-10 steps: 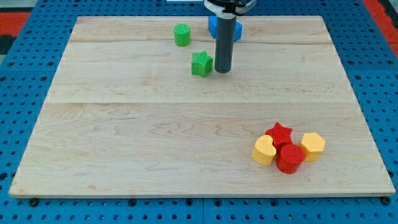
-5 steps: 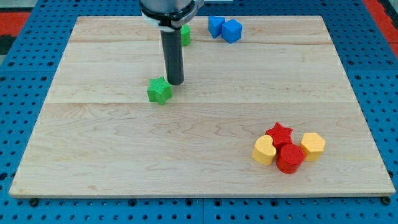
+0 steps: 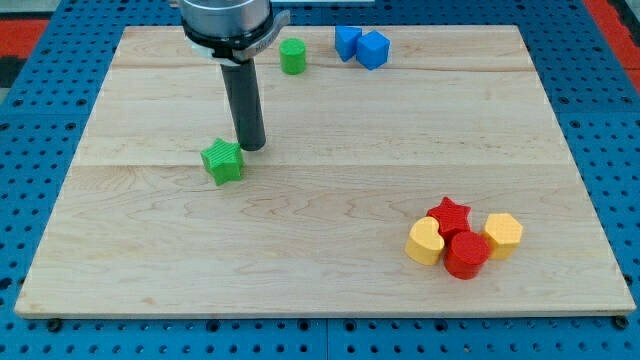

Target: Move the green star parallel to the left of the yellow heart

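Note:
The green star [image 3: 222, 161] lies on the wooden board's left half, about mid-height. My tip [image 3: 251, 146] is just to the star's upper right, at its edge. The yellow heart [image 3: 425, 242] sits far off at the lower right, at the left of a tight cluster with a red star [image 3: 450, 214], a red cylinder [image 3: 466, 255] and a yellow hexagonal block [image 3: 503, 234].
A green cylinder [image 3: 292, 56] stands near the board's top edge, right of the rod's upper part. Two blue blocks [image 3: 361, 46] sit together at the top centre-right. The board [image 3: 320, 300] rests on a blue pegboard table.
The rod has swept from the top centre toward the left and down. The green star has slid with it, leftward and lower on the board. The other blocks have not moved.

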`<state>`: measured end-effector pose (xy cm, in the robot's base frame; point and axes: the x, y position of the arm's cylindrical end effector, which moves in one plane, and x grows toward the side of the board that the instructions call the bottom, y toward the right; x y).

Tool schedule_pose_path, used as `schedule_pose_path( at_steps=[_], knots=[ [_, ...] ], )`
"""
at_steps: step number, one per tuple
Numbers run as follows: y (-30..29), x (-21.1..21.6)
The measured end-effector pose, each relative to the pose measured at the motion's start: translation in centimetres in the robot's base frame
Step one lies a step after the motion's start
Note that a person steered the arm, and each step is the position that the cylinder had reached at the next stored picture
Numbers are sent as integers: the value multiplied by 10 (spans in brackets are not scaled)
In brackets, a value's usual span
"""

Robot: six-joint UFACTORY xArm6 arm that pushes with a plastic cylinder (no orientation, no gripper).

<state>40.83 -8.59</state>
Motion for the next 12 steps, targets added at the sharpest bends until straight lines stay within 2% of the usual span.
schedule_pose_path(
  at_steps=[2, 3, 5, 7, 8, 9, 11, 12],
  knots=[
    [-69, 5],
    [-21, 35],
    [1, 84],
    [46, 66],
    [79, 74],
    [80, 97],
    [23, 98],
    [20, 64]
  ],
)
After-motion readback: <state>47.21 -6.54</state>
